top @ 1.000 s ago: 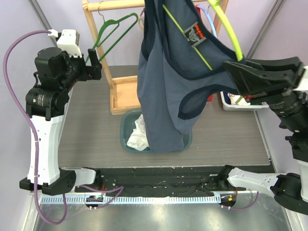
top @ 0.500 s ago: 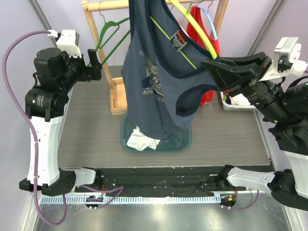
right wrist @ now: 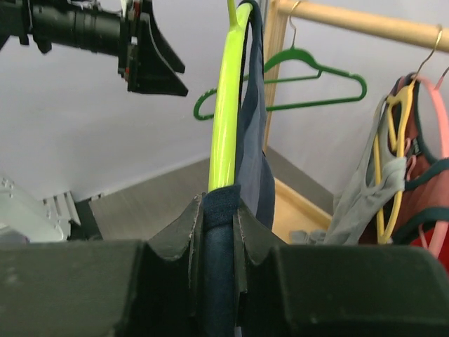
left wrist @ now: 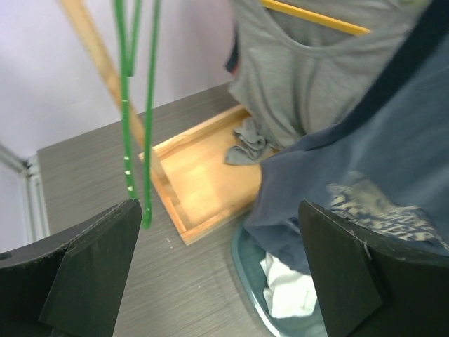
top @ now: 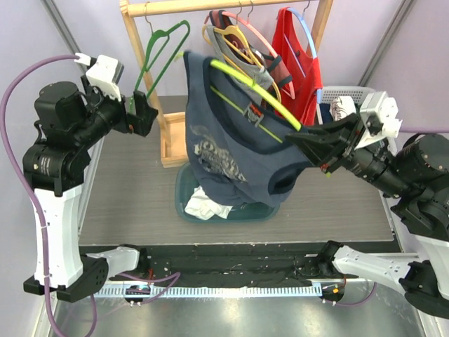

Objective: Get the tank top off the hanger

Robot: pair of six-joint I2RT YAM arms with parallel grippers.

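The right gripper (top: 303, 145) is clenched on a navy-bound shoulder strap (right wrist: 219, 239) of the tank top (top: 224, 151). The same grip takes in the smooth lime-green hanger (top: 254, 89), which curves up out of its black fingers. The tank top is soft slate-blue jersey with darker binding and a faded grey print on the chest. It hangs in loose folds from the tilted hanger above the middle of the grey wood-grain tabletop (top: 133, 203). Its hem is over a rounded teal basin (top: 242, 213) that holds crumpled white cloth (top: 203, 203).

The left gripper (top: 140, 112) hovers near the tabletop's left edge, its flat black fingers spread wide and holding nothing. It is close to a slim green hanger (top: 165, 49). At the far edge stands a pale wooden rack (top: 140, 63) with a round top rail, carrying a limp grey top (left wrist: 302, 77) and a red top (top: 295, 63).
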